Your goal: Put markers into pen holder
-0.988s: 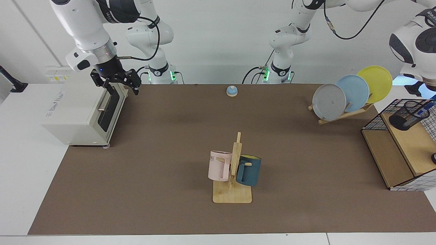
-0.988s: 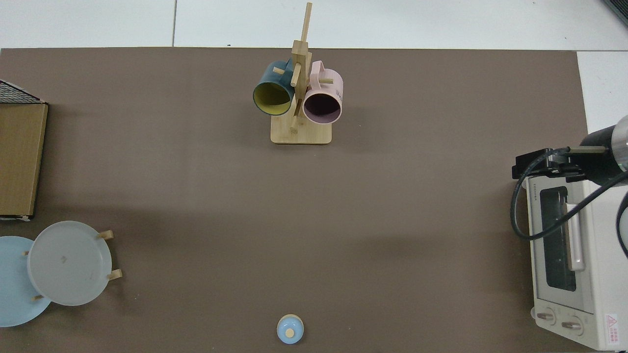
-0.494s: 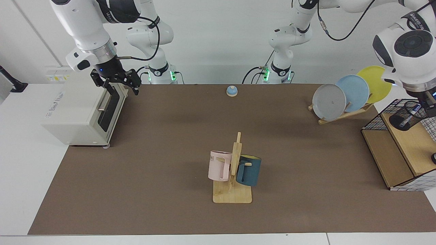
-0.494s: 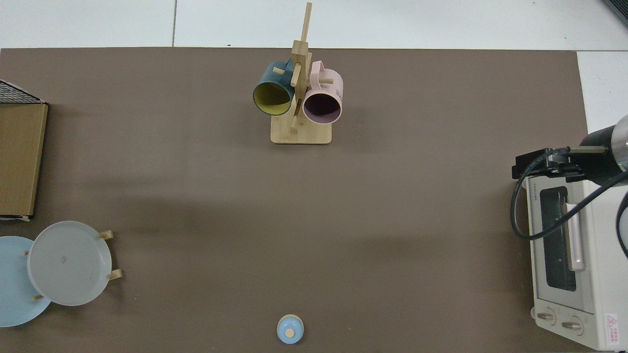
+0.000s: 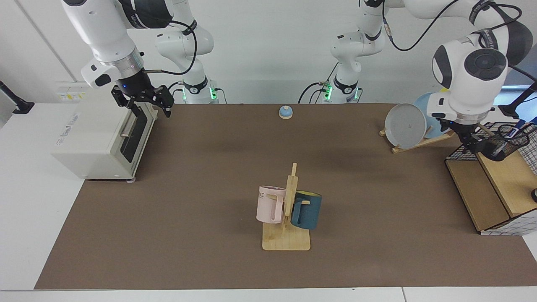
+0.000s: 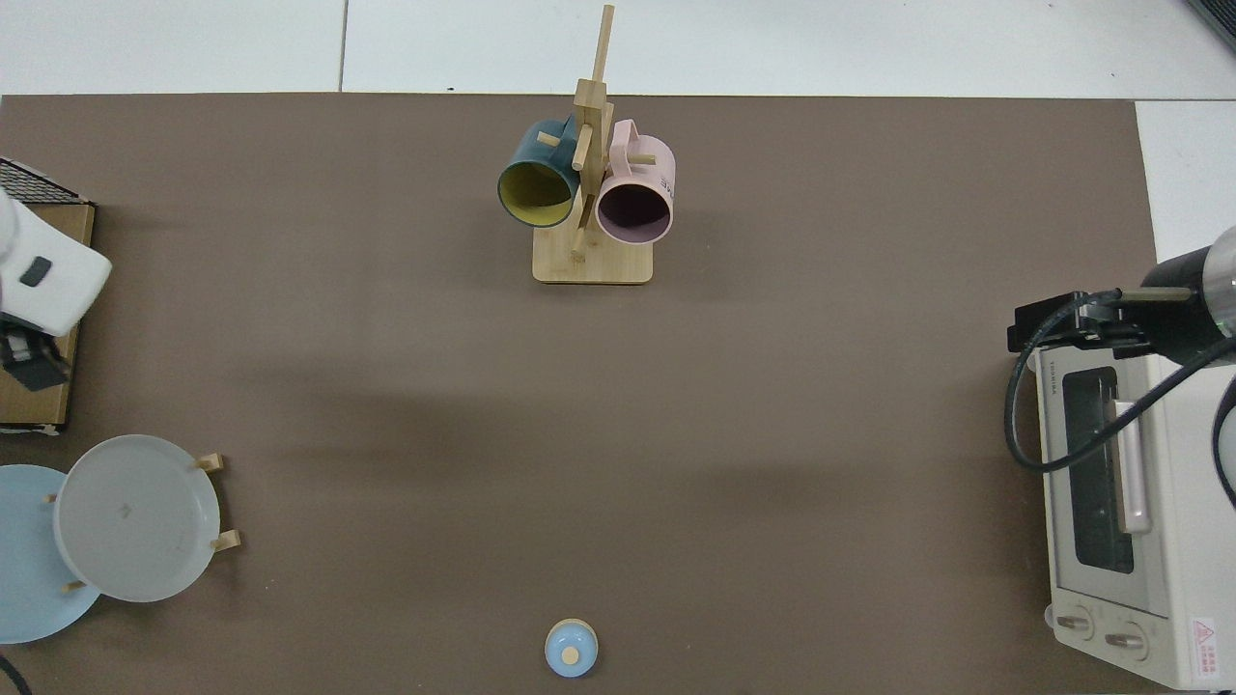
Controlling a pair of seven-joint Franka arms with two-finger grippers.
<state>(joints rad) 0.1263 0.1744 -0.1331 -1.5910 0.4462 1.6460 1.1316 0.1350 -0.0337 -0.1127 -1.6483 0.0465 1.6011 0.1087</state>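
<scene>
A white wall backs a white worktop [image 5: 25, 209] covered by a brown mat [image 5: 201, 188]. At the facing view's left, the right gripper [image 5: 144, 100] waits above the toaster oven [image 5: 100, 138], fingers spread apart. Mid-mat stands a wooden mug tree [image 5: 289, 209] with pink and teal mugs; a small blue bell [image 5: 285, 112] sits behind. Farther right — plates on a rack [image 5: 405, 126], then the left gripper [image 5: 474, 144] at the shelf rack [image 5: 495, 184], just beside the tilted pen holder [image 5: 505, 140] holding the marker [image 5: 512, 132]; its fingers' state I cannot tell.
</scene>
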